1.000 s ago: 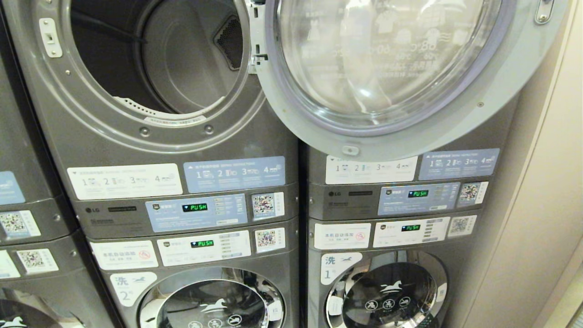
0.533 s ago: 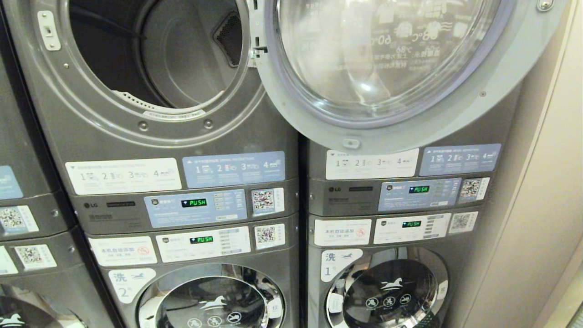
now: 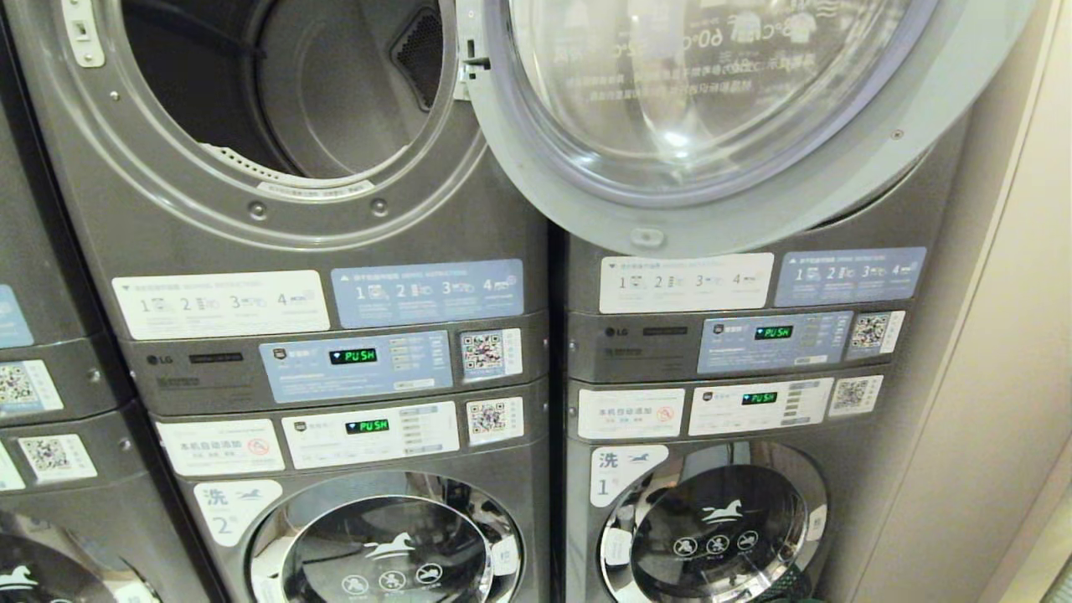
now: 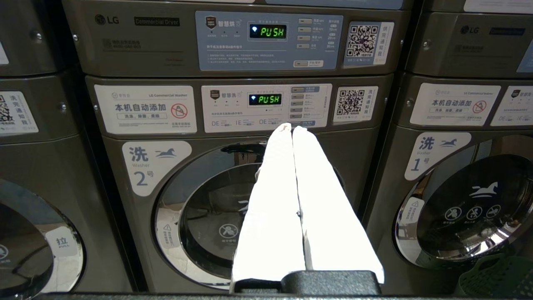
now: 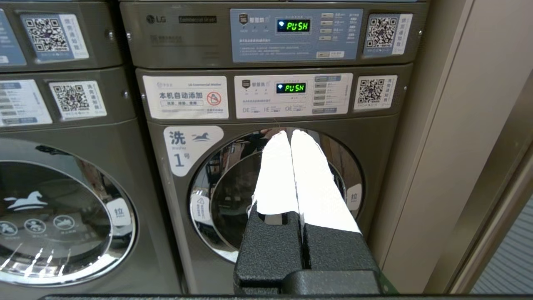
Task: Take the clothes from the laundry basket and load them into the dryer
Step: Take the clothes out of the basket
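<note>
Here, stacked grey machines fill the head view — dryers above, washers below.

Dryer (image 3: 276, 226): upper left of the head view, drum open and dark inside, no clothes visible in it. Its door (image 3: 737, 201) is swung wide to the right, the glass bowl covering the upper front of the neighbouring stack.

Panels: each stack carries two control strips, every display reading PUSH in green (image 3: 353, 356), with QR stickers beside them.

Washer 2 (image 4: 208, 216): below the open dryer, round door closed, label "2" at its upper left. Washer 1 (image 5: 275, 191): the stack to the right, door closed, label "1"; a beige wall (image 5: 449, 146) stands just beside it.

Left claw (image 4: 292, 128): seen only in its wrist view, white fingers pressed together tip to tip, holding nothing, pointing level at washer 2.

Right claw (image 5: 290, 133): seen only in its wrist view, fingers likewise closed flat against each other and empty, pointing at washer 1.

Basket (image 4: 495, 277): a green mesh edge shows low in the corner of the left wrist view, in front of washer 1 — its contents cannot be made out. Neither arm appears in the head view.
</note>
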{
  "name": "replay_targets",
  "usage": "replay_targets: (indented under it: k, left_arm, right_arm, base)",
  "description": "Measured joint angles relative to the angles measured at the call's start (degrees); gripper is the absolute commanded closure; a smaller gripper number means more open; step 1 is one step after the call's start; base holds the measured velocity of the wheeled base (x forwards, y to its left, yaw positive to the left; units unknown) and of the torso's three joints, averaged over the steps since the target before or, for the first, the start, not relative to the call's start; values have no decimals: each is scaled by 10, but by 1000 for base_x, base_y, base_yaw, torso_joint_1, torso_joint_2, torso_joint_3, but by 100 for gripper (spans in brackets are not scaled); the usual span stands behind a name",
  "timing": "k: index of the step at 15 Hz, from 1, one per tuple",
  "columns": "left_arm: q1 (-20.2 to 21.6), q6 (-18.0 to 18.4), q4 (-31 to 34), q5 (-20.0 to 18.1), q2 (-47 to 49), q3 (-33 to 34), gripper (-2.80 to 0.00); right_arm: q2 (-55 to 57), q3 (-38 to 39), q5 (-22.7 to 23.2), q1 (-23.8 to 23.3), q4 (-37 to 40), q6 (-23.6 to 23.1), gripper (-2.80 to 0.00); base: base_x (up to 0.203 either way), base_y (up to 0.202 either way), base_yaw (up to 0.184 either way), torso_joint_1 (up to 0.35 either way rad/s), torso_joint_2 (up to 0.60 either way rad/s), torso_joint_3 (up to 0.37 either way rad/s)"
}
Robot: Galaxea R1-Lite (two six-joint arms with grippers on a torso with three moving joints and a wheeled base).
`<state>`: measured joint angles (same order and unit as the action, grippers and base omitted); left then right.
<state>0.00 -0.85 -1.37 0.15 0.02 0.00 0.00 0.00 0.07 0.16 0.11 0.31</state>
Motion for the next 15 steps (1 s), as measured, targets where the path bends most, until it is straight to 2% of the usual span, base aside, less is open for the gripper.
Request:
replay_targets:
  k: [15]
  left_arm:
    - [0, 0, 0, 0, 0, 0, 0]
  right_arm:
    - [0, 0, 0, 0, 0, -1, 0]
  base:
    - [0, 0, 0, -163, 337, 172]
